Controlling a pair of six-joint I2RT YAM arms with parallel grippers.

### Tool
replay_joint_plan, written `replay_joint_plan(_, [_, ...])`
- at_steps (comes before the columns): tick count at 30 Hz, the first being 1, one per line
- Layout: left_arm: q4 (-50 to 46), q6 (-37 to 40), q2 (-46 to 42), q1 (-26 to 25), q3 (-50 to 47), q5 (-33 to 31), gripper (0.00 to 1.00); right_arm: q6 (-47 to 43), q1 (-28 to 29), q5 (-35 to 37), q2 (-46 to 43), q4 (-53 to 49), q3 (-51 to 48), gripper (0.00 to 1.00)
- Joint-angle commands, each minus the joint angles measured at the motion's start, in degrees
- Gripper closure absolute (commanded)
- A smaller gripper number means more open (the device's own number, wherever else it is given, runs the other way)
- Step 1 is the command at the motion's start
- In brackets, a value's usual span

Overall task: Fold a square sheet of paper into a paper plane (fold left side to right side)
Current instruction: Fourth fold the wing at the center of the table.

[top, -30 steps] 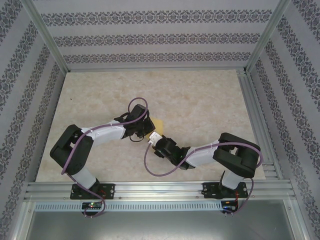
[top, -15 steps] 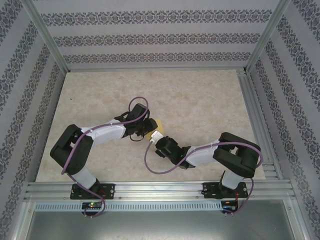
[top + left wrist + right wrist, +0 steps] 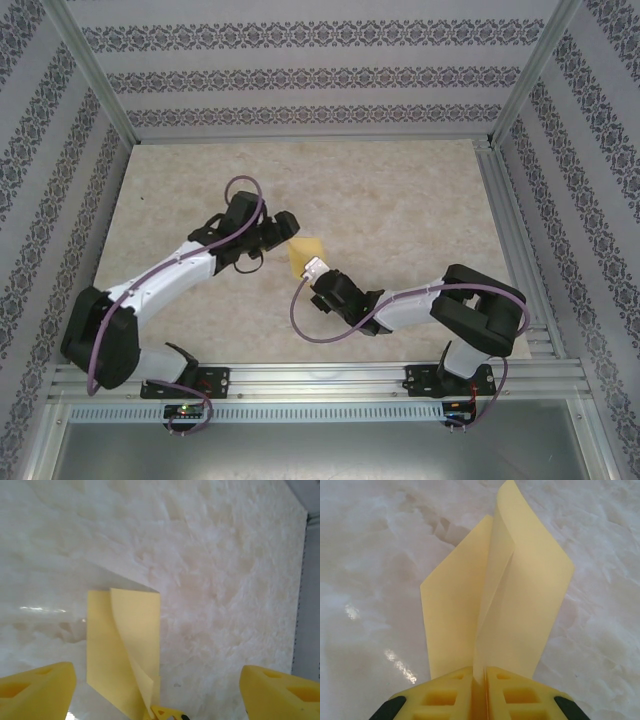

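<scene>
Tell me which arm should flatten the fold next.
Left, probably. The right gripper is shut on the paper's edge, holding it, while the left gripper is open and free, facing the raised flap.

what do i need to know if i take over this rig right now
Left gripper: open, holding nothing, beside the paper sheet.
Right gripper: shut on the sheet's near edge, pinching both layers.
Sheet: mid-table, between the two grippers.
Done: sheet doubled over, but the top layer bows up and is not pressed flat.
Left: flatten the crease, then make the remaining plane folds.
</scene>
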Motion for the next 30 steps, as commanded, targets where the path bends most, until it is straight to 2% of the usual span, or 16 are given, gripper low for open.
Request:
replay_joint_plan(1, [-1.92, 1.8, -4.21, 3.02, -3.21, 0.68, 0.14, 2.26, -0.46, -1.23, -1.49, 0.74, -0.6, 0.86])
replay_joint_plan(5, [1.14, 0.72, -6.29, 5.33, -7.13, 3.48, 0.26, 4.73, -1.27, -2.73, -2.75, 1.4, -1.3, 0.86])
replay_joint_plan(9, [7.56, -2.14, -5.4, 5.46, -11.79, 7.43, 0.51, 8.2, -1.86, -4.02, -4.75, 1.36, -2.06, 0.86])
replay_joint_plan(11, [12.76, -3.75, -3.76, 5.18, -13.81, 10.05, 0.58, 10.05, -2.23, -4.83, -5.24, 2.15, -2.77, 0.86])
replay_joint_plan(20, [19.54, -5.43, 6.13, -0.51, -9.9, 12.82, 0.64, 11.74, -3.62, -6.68, -5.12, 3.78, -4.29, 0.85])
replay_joint_plan(26, [17.9, -5.53, 10.35, -3.79, -5.8, 10.81, 0.73, 12.92, -6.86, -13.08, -4.12, 6.36, -5.5, 0.85])
replay_joint_plan(30, [15.79, -5.3, 9.85, -4.34, -5.6, 8.91, 0.75, 14.35, -9.79, -18.48, -4.23, 8.03, -6.57, 0.85])
